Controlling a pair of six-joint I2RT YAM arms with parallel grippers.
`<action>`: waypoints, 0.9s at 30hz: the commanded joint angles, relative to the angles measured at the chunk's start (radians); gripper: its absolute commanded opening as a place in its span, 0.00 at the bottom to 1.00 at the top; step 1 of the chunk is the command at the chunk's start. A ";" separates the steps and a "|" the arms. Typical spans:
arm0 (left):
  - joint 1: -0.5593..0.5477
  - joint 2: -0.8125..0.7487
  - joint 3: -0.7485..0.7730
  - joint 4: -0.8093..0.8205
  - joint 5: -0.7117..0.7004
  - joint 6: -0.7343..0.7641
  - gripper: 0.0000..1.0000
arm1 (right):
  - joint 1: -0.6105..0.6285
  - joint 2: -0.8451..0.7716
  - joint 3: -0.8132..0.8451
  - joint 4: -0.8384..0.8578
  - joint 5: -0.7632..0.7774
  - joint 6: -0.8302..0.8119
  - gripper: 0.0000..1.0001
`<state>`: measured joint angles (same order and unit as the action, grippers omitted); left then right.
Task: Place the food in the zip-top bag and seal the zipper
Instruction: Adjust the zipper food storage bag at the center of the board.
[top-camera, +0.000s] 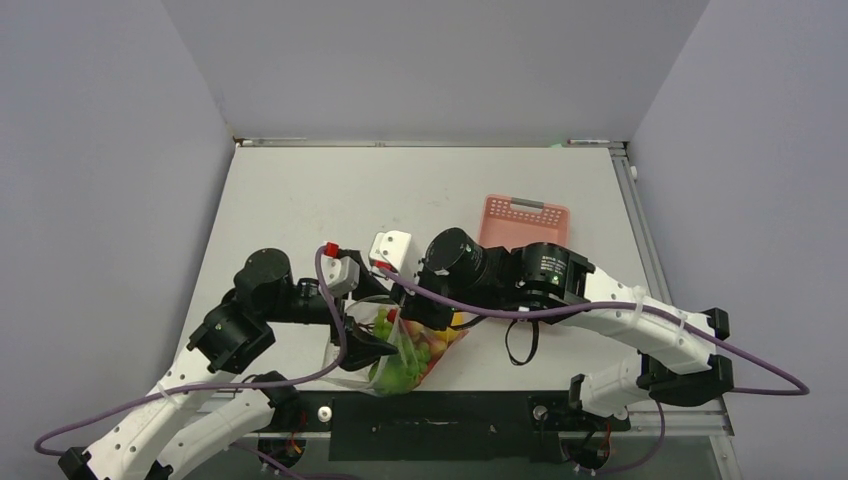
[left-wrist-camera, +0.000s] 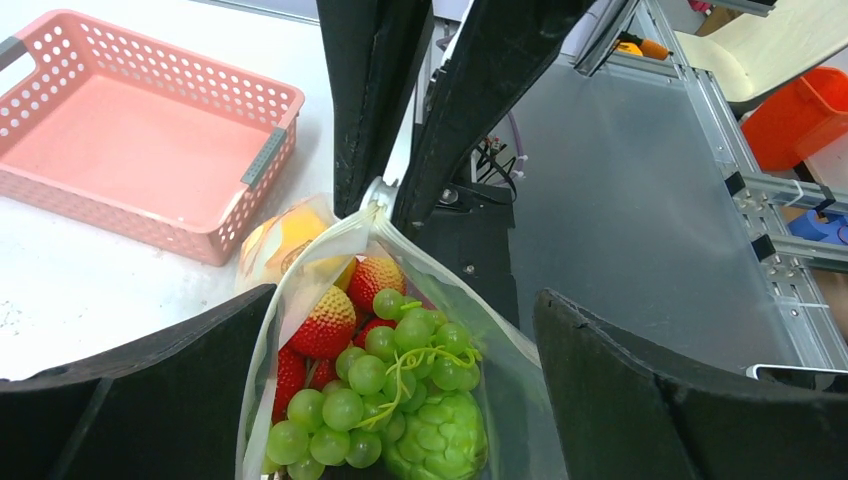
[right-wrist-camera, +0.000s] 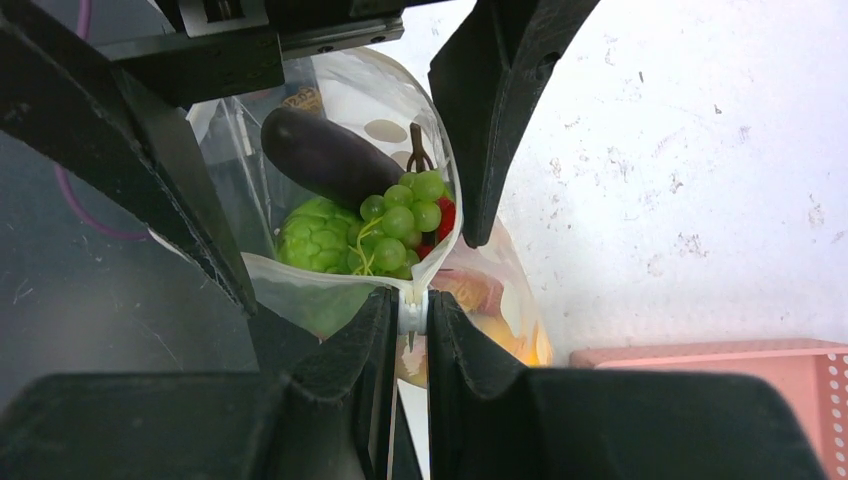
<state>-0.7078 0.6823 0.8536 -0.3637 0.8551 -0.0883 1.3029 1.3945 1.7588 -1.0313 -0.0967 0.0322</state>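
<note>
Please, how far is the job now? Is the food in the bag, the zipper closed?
Done: the food is inside the zip-top bag, and the pink basket shows nothing in it. In hand: the right gripper is shut on one end of the zipper; the left gripper is open, one finger on each side of the bag. Left: the mouth gapes in the right wrist view, so sealing remains.

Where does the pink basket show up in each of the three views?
Top external: pink basket sits right of centre, toward the far side.
Left wrist: upper left, seen whole but for its left end.
Right wrist: bottom right corner, only an edge.
Shared landmark: the clear bag of toy fruit, visible in all three.
</note>
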 joint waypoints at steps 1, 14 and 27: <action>-0.002 0.003 0.048 -0.010 -0.030 0.024 0.92 | -0.004 0.020 0.083 0.036 0.043 0.060 0.05; -0.002 0.022 0.079 -0.025 -0.085 0.014 0.93 | -0.003 0.067 0.106 0.055 0.094 0.154 0.05; -0.002 0.019 0.082 -0.119 -0.155 0.077 0.71 | -0.002 0.036 0.131 0.079 0.138 0.186 0.05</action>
<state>-0.7078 0.7082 0.8879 -0.4446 0.7322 -0.0456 1.3029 1.4715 1.8248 -1.0481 0.0040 0.1959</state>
